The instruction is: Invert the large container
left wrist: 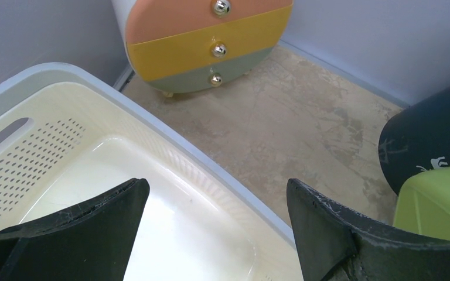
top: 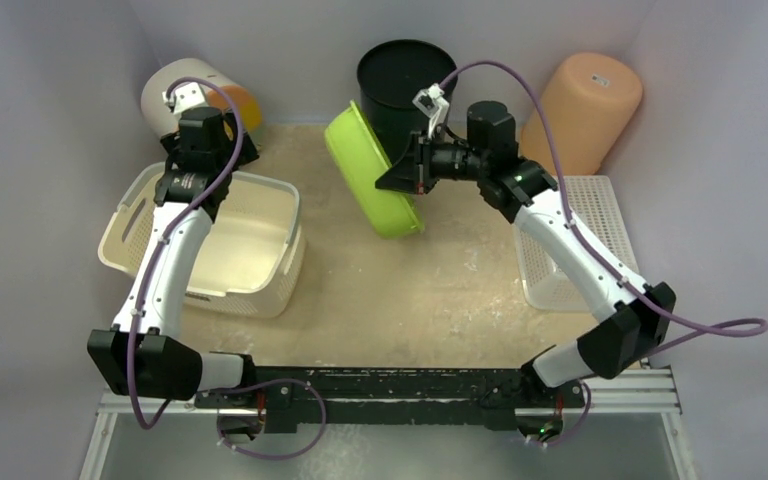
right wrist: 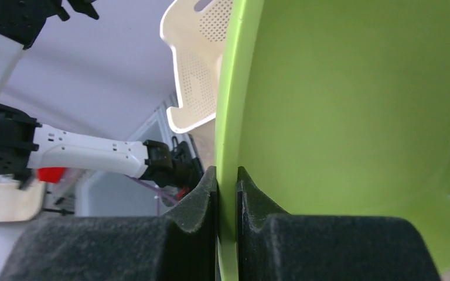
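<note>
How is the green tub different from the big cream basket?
The green tub is tipped on edge, pinched by the right hand; the cream basket sits open side up on the table, unheld. The basket is bigger. Its walls have little holes and handle slots; the tub's look smooth. Both are rectangular plastic bins.

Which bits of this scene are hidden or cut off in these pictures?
Top view: left arm covers part of the cream basket's inside.
Top view: right arm hides much of the white perforated basket.
Top view: green tub blocks the black bin's lower front.
Right wrist view: green tub overruns the frame edges.
Left wrist view: drawer chest's top is cut off by the upper edge.
</note>
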`<state>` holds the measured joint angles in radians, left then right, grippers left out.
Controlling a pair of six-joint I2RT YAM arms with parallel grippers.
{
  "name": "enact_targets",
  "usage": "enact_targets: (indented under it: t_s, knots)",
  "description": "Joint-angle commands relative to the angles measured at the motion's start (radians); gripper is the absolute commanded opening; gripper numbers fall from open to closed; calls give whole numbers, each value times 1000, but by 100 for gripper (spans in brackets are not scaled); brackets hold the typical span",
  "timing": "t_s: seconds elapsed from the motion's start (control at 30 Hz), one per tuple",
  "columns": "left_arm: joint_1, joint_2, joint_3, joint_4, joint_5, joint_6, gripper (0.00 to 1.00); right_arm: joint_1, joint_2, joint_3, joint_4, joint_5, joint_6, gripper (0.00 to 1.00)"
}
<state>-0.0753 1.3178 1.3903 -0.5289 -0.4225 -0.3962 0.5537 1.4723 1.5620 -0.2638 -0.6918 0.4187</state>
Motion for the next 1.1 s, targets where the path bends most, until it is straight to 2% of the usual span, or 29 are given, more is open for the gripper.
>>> enact_targets:
  t_s: [0.0, 0.13, 0.27, 0.5, 0.73, 0.8, 0.93, 1.07]
  knots:
    - [-4, -11, 48, 9, -20, 33, 89, -11, -27, -126, 385, -209, 268, 9]
    - [-4, -7, 52, 9, -22, 32, 89, -14, -15, -187, 573, -306, 427, 9]
    - [-4, -3, 58, 11, -17, 27, 89, -17, -16, -302, 863, -363, 683, 10]
    - [-4, 3, 74, 1, -16, 27, 89, -24, 28, -530, 1558, -345, 1201, 10]
    - [-4, 14, 108, -14, -21, 38, 89, -88, 121, -705, 2026, -236, 1513, 8]
    - [-5, 14, 112, -17, -28, 44, 89, -121, 134, -713, 2001, -271, 1483, 7]
    - [-4, 14, 115, -18, -31, 42, 89, -214, 100, -727, 1685, -361, 1232, 8]
    - [-4, 19, 116, -14, -30, 41, 89, -321, 118, -769, 1523, -425, 1081, 9]
